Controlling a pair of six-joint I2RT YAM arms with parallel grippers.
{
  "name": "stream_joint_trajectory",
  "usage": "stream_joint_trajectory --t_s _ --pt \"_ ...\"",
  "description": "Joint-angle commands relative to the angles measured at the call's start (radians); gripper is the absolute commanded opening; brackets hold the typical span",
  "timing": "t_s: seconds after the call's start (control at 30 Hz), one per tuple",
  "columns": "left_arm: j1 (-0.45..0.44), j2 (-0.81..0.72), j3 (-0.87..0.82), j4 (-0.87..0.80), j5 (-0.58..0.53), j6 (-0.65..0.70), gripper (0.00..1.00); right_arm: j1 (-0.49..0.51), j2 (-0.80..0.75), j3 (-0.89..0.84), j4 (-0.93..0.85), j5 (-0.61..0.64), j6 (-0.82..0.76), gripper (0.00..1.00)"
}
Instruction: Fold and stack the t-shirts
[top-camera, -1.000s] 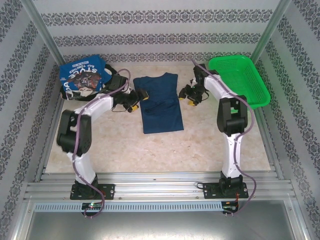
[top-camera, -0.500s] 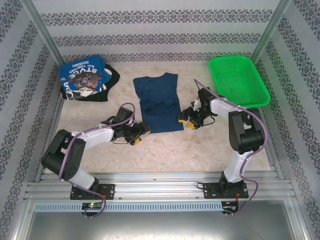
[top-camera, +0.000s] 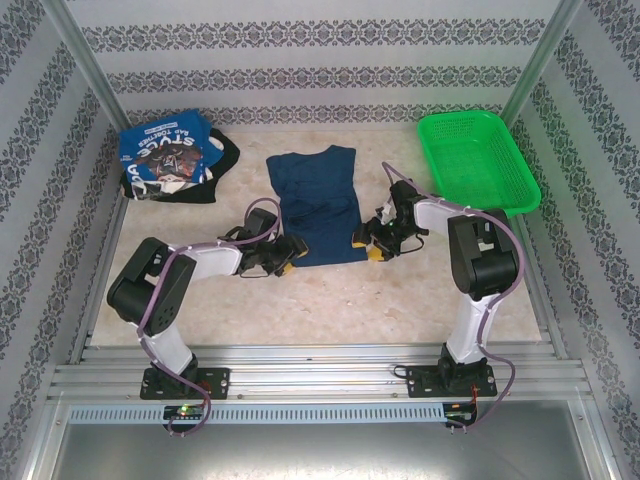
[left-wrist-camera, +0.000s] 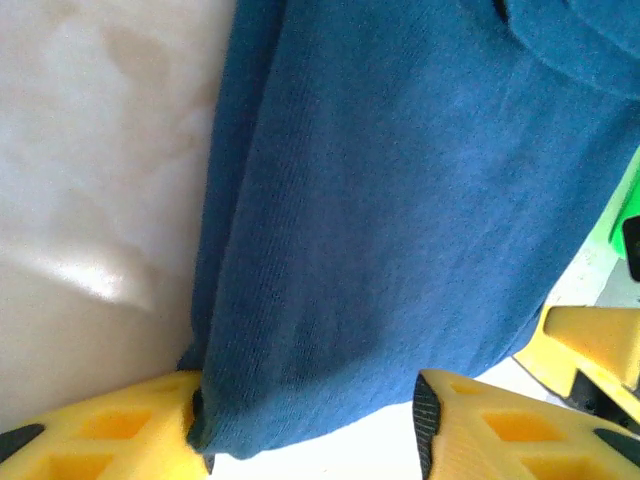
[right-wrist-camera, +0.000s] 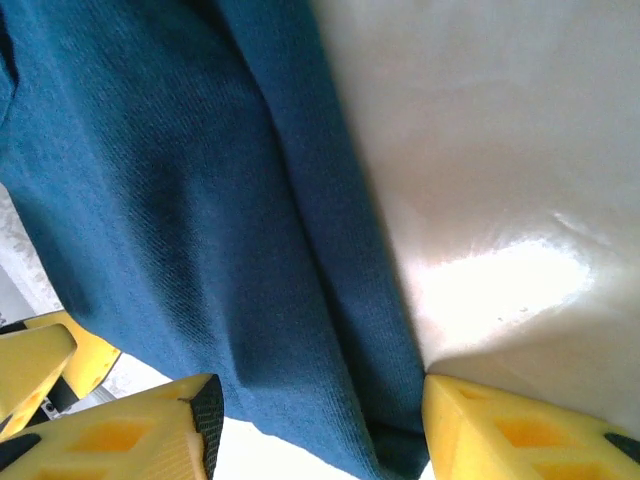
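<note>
A dark blue t-shirt (top-camera: 316, 205) lies flat mid-table, folded into a narrow strip with its hem nearest the arms. My left gripper (top-camera: 284, 256) is at the hem's left corner. In the left wrist view the gripper (left-wrist-camera: 310, 435) is open, its yellow fingers (left-wrist-camera: 110, 430) astride the t-shirt's hem (left-wrist-camera: 380, 250). My right gripper (top-camera: 369, 241) is at the hem's right corner. It (right-wrist-camera: 315, 430) is open too, with the cloth edge (right-wrist-camera: 250, 220) between its fingers (right-wrist-camera: 520, 430). A blue t-shirt with white lettering (top-camera: 160, 158) lies on a black one (top-camera: 224, 152) at the back left.
A green mesh basket (top-camera: 478, 160) stands at the back right, beside the right arm's elbow. Patterned walls and metal posts close in the table on three sides. Bare tabletop (top-camera: 330, 300) stretches between the shirt's hem and the arm bases.
Both grippers have come from beside the shirt's upper part down to its near hem corners. The left jaws have narrowed around the cloth.
</note>
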Motion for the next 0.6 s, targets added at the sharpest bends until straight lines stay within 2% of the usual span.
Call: stream_joint_trajectory --t_s 0.0,0.07,0.13,0.27,0.37,0.57 --pt "-0.017 0.038 0.028 0.039 -0.015 -0.002 0.46 0.026 0.043 0.011 -0.023 -0.010 0.006 0.55" --pt "-0.021 0.052 0.034 0.035 -0.017 -0.003 0.39 0.029 0.050 0.015 -0.036 -0.002 0.002 0.52" --pt "-0.022 0.056 0.034 0.033 -0.022 0.000 0.32 0.031 0.064 0.023 -0.034 -0.003 0.003 0.44" --pt "-0.024 0.033 0.050 -0.029 -0.033 0.041 0.14 0.030 0.082 0.039 -0.019 -0.034 0.019 0.16" --pt "-0.028 -0.029 0.080 -0.114 -0.048 0.079 0.05 0.025 0.033 0.031 0.014 -0.076 0.058 0.02" --pt "-0.052 -0.217 0.115 -0.267 -0.084 0.107 0.03 0.020 -0.123 0.018 -0.003 -0.121 0.138 0.00"
